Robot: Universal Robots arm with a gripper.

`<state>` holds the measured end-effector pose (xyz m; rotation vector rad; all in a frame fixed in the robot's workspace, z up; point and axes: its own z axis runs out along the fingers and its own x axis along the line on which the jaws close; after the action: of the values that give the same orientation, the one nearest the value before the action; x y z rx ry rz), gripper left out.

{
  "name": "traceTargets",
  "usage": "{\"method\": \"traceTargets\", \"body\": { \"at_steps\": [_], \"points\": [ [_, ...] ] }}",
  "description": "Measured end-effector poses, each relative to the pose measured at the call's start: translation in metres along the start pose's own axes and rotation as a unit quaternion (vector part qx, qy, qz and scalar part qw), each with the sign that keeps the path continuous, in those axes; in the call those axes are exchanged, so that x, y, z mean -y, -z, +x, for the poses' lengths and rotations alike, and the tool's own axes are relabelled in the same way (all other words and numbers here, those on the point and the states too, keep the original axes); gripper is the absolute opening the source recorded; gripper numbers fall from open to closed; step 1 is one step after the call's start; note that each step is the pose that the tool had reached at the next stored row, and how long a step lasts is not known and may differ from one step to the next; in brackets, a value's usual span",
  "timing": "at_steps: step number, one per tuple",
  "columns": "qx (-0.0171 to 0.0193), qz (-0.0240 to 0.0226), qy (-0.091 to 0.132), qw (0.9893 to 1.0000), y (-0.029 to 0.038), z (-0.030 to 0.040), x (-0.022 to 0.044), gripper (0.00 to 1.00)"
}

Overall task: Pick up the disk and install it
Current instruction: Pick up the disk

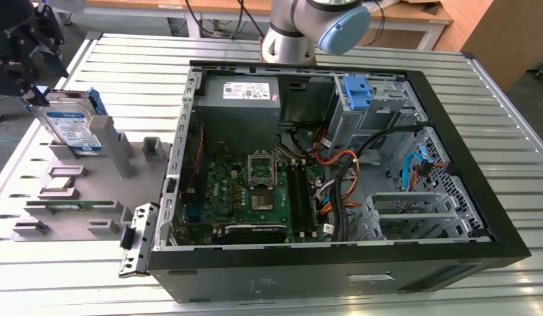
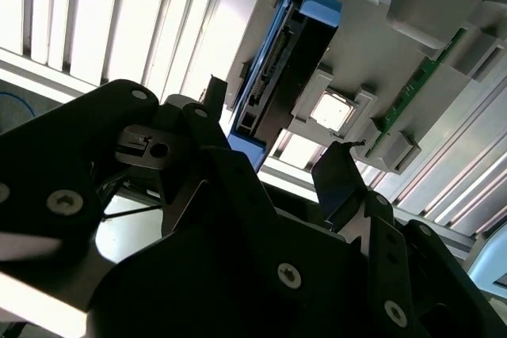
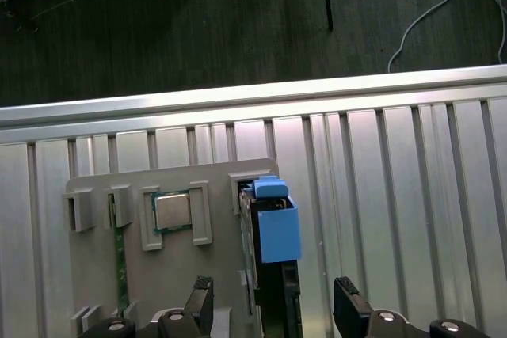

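Jaws part open, nothing gripped. Gripper [image 3: 273, 290] fingertips [image 3: 202, 290] stand either side of the disk [image 3: 277, 231], a gap on each side. Disk upright on edge in the grey holder [image 1: 113, 148], at 9 o'clock of the open computer case [image 1: 253, 283]. Square chip [image 3: 173, 211] sits just beside the disk.

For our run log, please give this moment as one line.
gripper open near disk | disk standing in grey holder | not grasped
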<state>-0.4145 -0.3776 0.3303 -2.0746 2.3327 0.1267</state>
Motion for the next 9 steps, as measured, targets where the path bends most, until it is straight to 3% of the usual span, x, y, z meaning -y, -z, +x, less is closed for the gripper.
{"method": "traceTargets", "body": {
  "at_steps": [9],
  "points": [
    [0.0001,0.0001,0.0,1.0,-0.0029,0.0002,0.0002,0.7]
  ]
}}
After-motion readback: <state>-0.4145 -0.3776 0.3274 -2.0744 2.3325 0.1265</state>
